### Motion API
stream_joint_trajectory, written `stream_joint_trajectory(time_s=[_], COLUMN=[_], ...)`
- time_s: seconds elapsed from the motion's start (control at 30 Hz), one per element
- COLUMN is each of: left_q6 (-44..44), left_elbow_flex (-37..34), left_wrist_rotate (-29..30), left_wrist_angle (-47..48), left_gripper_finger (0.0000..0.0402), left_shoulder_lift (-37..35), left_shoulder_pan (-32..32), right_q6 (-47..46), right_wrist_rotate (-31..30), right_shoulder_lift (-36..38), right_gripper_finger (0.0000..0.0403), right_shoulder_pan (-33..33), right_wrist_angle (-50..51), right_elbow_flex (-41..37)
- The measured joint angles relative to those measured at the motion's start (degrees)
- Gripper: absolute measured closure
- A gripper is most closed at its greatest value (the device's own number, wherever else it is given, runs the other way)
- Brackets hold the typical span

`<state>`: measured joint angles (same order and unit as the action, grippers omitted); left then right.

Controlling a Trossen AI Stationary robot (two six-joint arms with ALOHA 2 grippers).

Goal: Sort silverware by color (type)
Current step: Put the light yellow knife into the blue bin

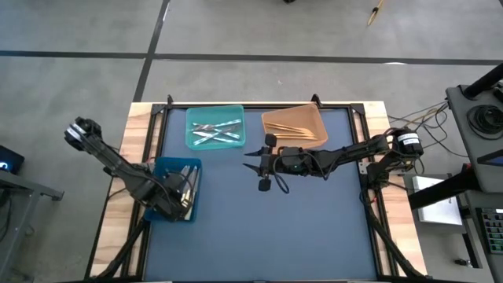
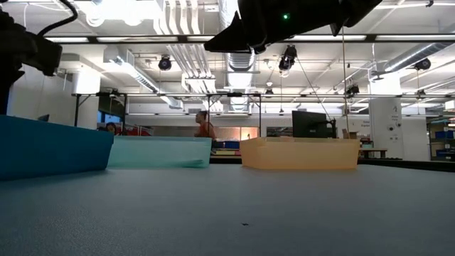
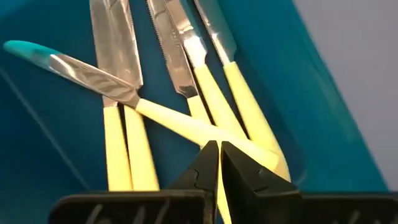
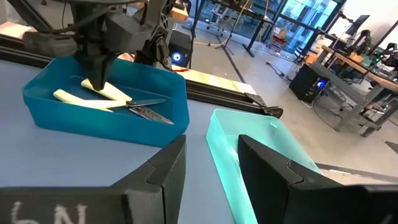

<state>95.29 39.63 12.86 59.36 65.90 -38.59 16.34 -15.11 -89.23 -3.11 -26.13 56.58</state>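
Holding nothing, left pincer together over six yellow-handled knives; right pincer apart.

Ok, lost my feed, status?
Left gripper shut, in blue bin over yellow-handled knives. Right gripper open, mid-table, empty. Nothing blocking.

Three rectangular bins stand on the table: one blue bin, one teal bin and one orange-tan bin. In the left wrist view, six yellow-handled knives lie in the blue bin (one crossing the others). The silvery grey cutlery in the teal bin is too small to count. Two arms, each with one pincer.
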Motion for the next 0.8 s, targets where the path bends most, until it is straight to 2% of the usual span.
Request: stream_joint_trajectory(time_s=[0.3, 0.8], left_q6=[0.52, -3.51], left_elbow_flex=[-0.51, -0.03], left_wrist_rotate=[2.60, 1.32], left_wrist_angle=[0.39, -3.63], left_gripper_finger=[0.0401, 0.0401], left_shoulder_lift=[3.42, 10.80], left_shoulder_pan=[0.08, 0.07], right_q6=[0.13, 0.13], right_wrist_rotate=[0.00, 0.00], right_shoulder_lift=[0.00, 0.00], right_gripper_finger=[0.0266, 0.0266], right_shoulder_pan=[0.00, 0.00], right_wrist_angle=[0.17, 0.63], right_elbow_flex=[0.00, 0.00])
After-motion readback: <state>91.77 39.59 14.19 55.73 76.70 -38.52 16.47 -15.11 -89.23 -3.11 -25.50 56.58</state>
